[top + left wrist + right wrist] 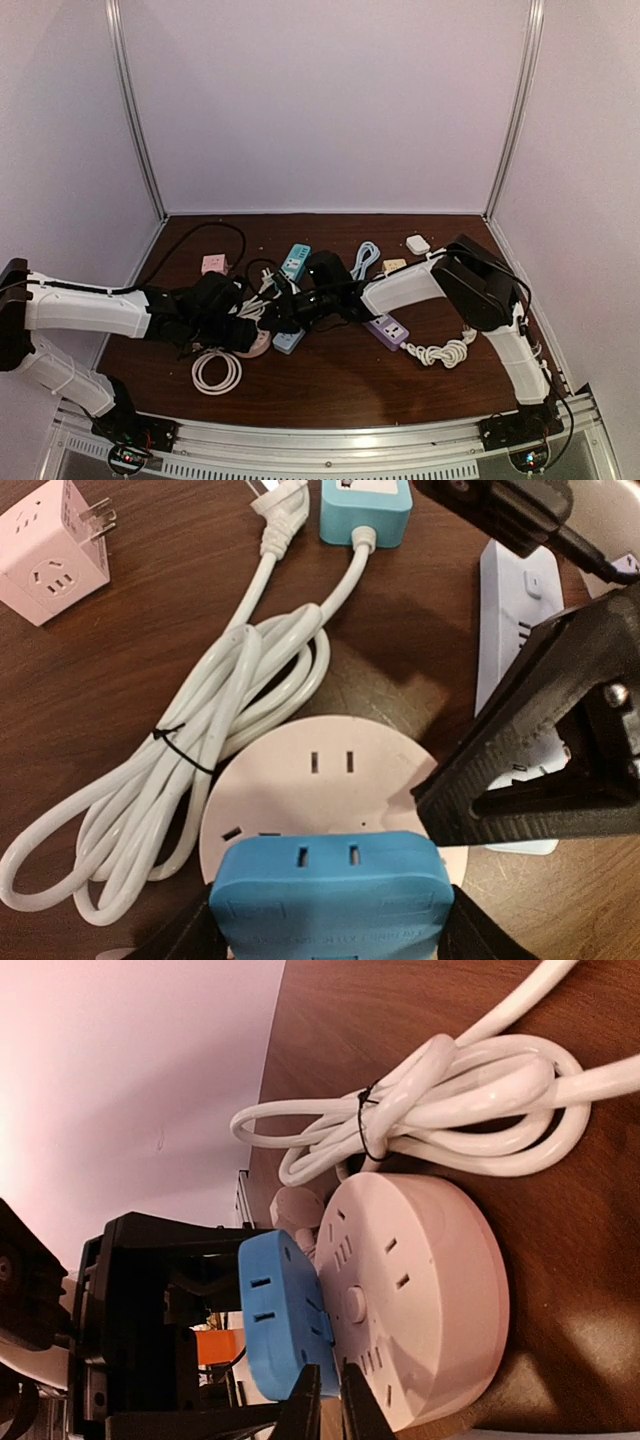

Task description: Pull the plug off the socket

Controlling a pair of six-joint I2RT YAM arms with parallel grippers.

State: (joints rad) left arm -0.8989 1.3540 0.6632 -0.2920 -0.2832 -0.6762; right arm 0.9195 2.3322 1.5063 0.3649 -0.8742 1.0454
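Under both grippers lies the dark brown wooden table (340,370), strewn with sockets and cords. Just ahead of the left gripper (335,940) rests the round pale pink plastic socket (330,780), flat on the wood with its slotted face up. Beyond it, off to that gripper's left, lies the bundled white plastic-sheathed cable (200,770), cinched by a thin black tie and touching the socket's rim. The blue rectangular plastic plug (330,890) is pressed flat against the near part of the socket's face, directly between the left gripper's fingers (180,942), which are clamped on its two short sides. The right gripper (335,1405) is at the left gripper's right, its tips at the seam where plug meets socket. Its fingers are drawn nearly together with only a slit between them, and whether they pinch anything cannot be told. Far ahead and left of the left gripper stands a small pink plastic cube adaptor (50,555), well apart from the socket.
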